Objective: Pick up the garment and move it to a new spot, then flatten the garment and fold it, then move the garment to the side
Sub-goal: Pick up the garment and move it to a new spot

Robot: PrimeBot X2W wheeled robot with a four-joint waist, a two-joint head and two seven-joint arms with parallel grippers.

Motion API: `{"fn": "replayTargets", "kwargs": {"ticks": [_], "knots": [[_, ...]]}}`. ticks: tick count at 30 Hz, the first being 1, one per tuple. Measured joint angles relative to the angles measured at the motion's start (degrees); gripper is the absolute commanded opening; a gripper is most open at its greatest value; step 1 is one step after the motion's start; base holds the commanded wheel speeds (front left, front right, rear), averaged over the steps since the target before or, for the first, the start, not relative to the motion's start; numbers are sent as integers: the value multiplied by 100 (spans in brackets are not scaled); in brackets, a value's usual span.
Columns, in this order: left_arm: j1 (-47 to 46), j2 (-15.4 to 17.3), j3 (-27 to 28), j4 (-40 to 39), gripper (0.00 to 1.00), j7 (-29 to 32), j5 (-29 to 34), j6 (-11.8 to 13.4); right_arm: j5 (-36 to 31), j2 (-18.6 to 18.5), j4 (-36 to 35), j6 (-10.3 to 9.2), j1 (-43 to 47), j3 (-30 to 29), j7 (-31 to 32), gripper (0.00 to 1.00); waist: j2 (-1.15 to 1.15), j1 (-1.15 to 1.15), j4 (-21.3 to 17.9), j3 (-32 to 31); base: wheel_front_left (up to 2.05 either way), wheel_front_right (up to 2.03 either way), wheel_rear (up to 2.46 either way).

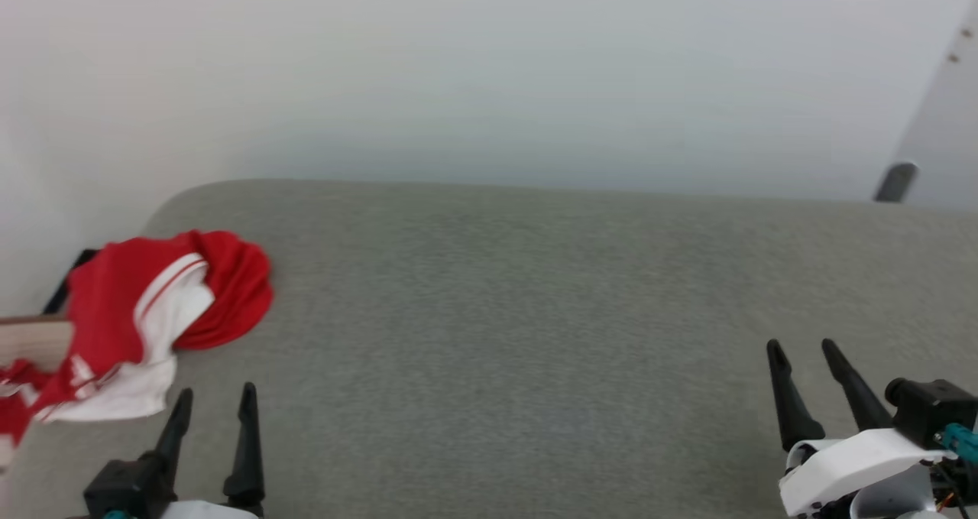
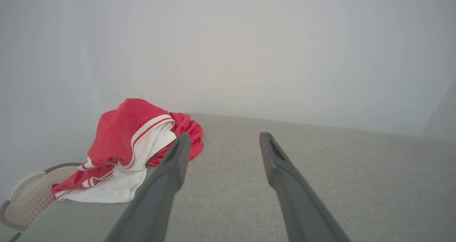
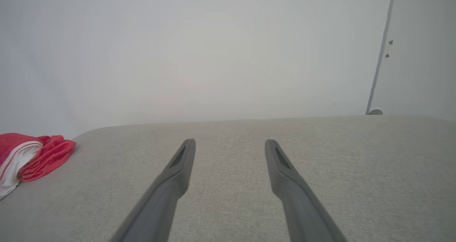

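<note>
While the garment lies crumpled on the grey surface, left and right jaws gape empty.

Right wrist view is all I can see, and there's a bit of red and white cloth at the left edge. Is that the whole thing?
Observer: No. The garment is a bigger crumpled heap, red with a white panel and striped trim.
Operator: Is it all on the grey top?
Observer: Not quite. One end hangs past the left edge of the grey surface, over a beige basket with little holes.
Operator: Is the other hand grabbing it?
Observer: No. The left gripper is open, close by the heap, with nothing between its fingers.
</note>
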Motion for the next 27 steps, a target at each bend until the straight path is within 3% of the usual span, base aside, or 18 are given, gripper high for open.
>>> {"fn": "replayTargets", "kwargs": {"ticks": [18, 27], "knots": [[229, 210, 209, -304, 100, 334, -137, 244, 223, 125, 289, 0, 99, 495, -83, 100, 0, 0, 1530, -393, 0, 0, 0], [159, 220, 199, -387, 100, 481, -279, 236, 257, 77, 375, 0, -24, 530, -102, 100, 0, 0, 1884, -383, 0, 0, 0]]}}
